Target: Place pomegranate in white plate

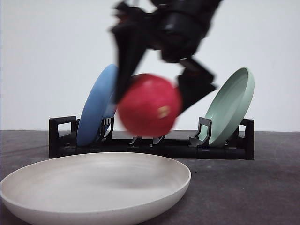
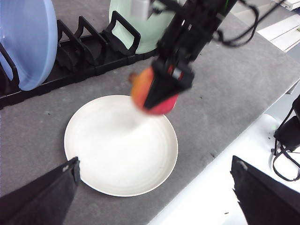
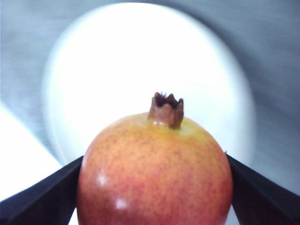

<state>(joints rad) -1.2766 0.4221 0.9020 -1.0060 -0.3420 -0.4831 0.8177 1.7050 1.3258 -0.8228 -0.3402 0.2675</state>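
Note:
My right gripper [image 1: 154,101] is shut on the pomegranate [image 1: 149,105], holding the red, round fruit in the air with a black finger on each side. The fruit hangs above the far edge of the white plate [image 1: 33,206], which lies flat on the dark table at the front. From the left wrist view, the pomegranate [image 2: 152,93] hovers over the plate's [image 2: 112,154] rim. In the right wrist view the pomegranate [image 3: 154,173], crown up, sits between the fingers with the plate [image 3: 140,56] blurred below. My left gripper [image 2: 154,201] is open and holds nothing.
A black dish rack [image 1: 150,147] stands behind the plate. A blue plate [image 1: 96,108] leans at its left end and a pale green plate [image 1: 232,105] at its right. The table's edge [image 2: 220,154] runs close beside the white plate.

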